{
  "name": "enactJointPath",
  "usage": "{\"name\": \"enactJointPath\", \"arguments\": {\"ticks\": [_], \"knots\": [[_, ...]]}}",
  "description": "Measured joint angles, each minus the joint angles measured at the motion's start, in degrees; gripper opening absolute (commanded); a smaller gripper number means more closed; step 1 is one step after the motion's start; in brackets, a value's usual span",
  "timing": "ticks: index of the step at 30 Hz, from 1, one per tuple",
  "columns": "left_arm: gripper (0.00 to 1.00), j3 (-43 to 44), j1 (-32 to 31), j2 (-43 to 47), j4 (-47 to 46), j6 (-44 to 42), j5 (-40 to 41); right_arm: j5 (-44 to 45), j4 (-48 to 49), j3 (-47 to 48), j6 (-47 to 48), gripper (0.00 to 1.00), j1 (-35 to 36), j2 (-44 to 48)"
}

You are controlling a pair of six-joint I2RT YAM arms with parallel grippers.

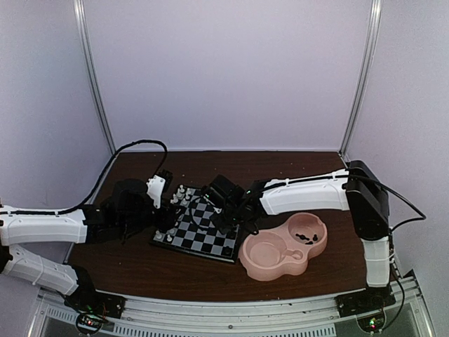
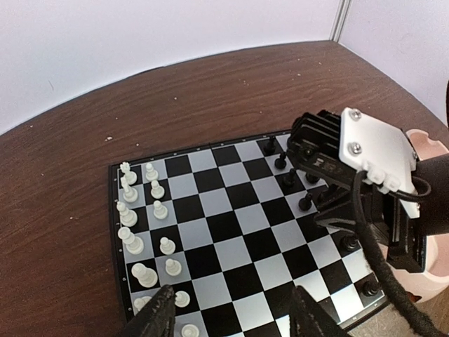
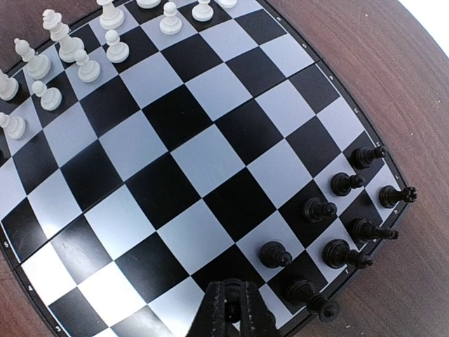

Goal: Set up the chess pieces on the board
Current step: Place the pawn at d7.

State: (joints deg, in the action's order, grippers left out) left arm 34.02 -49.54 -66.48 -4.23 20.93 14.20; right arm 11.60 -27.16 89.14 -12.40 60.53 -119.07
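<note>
The board (image 1: 200,228) lies near the middle of the table (image 1: 140,270), a little toward its near edge and turned askew to it. White chess pieces (image 2: 130,242) stand in two rows along the board's left edge, most of them upright on their own squares. Black chess pieces (image 3: 344,254) stand along the opposite, right edge, in a back row that reaches both corners and a shorter front row. The squares between the two sets are bare.

The left gripper (image 2: 235,319) hangs over the board's near-left part, beside the white rows. Its fingers (image 2: 165,316) are spread apart with checks and white pawns showing between them. The right gripper (image 3: 235,309) reaches in from the right and hovers over the black side of the board, just beside the black rows. Its fingers are pressed together, and a black piece shows between them.

A pink dish (image 1: 263,263) with two bowls sits on the table just right of the board, toward the near right corner. A few dark pieces (image 1: 306,236) lie in its farther bowl, too small to tell which they are
</note>
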Motion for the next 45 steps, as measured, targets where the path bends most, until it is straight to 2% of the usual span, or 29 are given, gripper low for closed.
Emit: {"name": "enactJointPath", "arguments": {"ticks": [15, 31, 39, 45], "knots": [[0.56, 0.00, 0.00, -0.09, 0.07, 0.00, -0.04, 0.63, -0.26, 0.61, 0.02, 0.02, -0.55, -2.25], [0.55, 0.00, 0.00, -0.11, 0.74, 0.00, -0.09, -1.27, -0.24, 0.63, 0.00, 0.07, -1.11, -2.49], [0.56, 0.00, 0.00, -0.28, 1.38, 0.00, -0.11, -1.77, -0.26, 0.96, -0.15, 0.18, -1.11, -2.69], [0.56, 0.00, 0.00, -0.33, 1.40, 0.00, -0.17, -1.92, -0.28, 0.96, -0.46, 0.21, -1.11, -2.69]]}}
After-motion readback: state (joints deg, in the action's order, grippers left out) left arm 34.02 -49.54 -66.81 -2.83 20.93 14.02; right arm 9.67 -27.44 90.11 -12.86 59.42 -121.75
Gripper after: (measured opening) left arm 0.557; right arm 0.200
